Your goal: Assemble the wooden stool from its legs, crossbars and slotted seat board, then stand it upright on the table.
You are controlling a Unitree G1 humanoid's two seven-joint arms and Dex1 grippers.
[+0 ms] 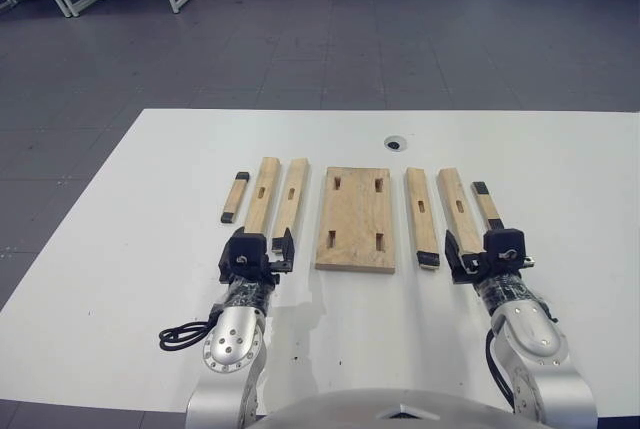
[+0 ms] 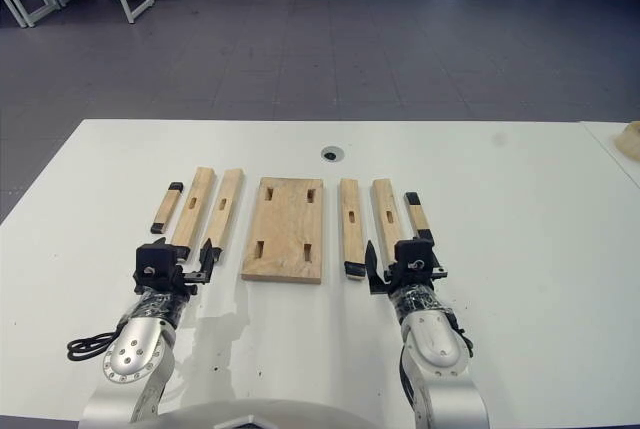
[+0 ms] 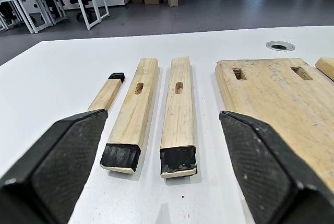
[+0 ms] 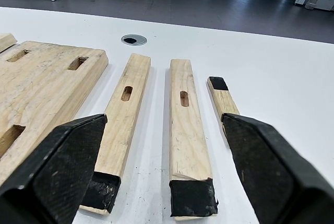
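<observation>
At worktop (image 1: 150,209) centre we log the slotted seat board (image 1: 355,219) lying flat, nothing joined — legs (image 1: 262,196) and crossbars (image 1: 234,197) loose at its 9 and 3 o'clock. Left end effector (image 1: 263,247) and right end effector (image 1: 480,249) hover at 7 and 5 o'clock, both spread, empty. All assembly remains.

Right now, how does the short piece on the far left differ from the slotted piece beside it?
The short crossbar is shorter and narrower than the slotted leg. The leg has a slot in its face; the crossbar shows none. The crossbar is black at both ends, the leg only at its near end. Both are pale wood, lying flat on the table.
</observation>
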